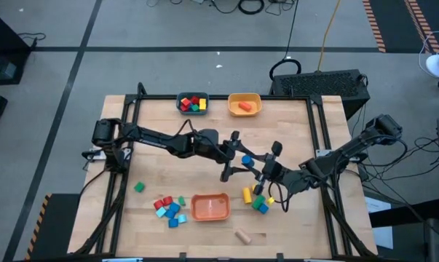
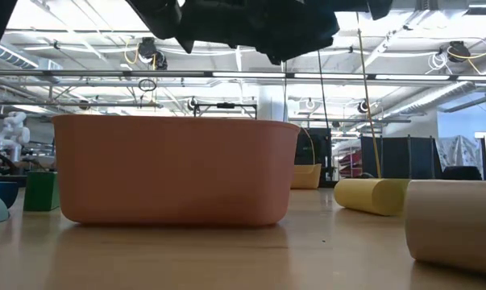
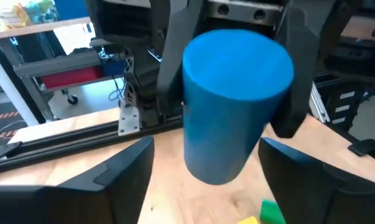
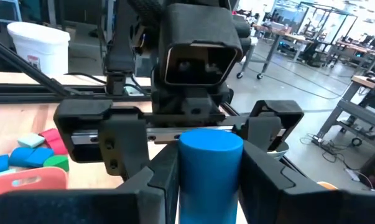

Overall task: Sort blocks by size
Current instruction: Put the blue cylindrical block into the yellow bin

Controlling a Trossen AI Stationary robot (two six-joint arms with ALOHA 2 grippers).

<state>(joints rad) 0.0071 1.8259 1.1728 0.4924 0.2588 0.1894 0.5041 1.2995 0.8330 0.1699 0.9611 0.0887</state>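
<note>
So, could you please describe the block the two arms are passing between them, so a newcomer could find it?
Look mid-table, between the orange bowl and the far bowls. There both end effectors meet around a blue cylinder. It is the only block held off the table, and it is round, not a cube.

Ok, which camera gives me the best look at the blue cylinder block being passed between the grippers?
The left wrist view: the blue cylinder block fills it, unobstructed. The right wrist view shows the block clamped by the right gripper. The high view shows only a speck; the low view misses it.
</note>
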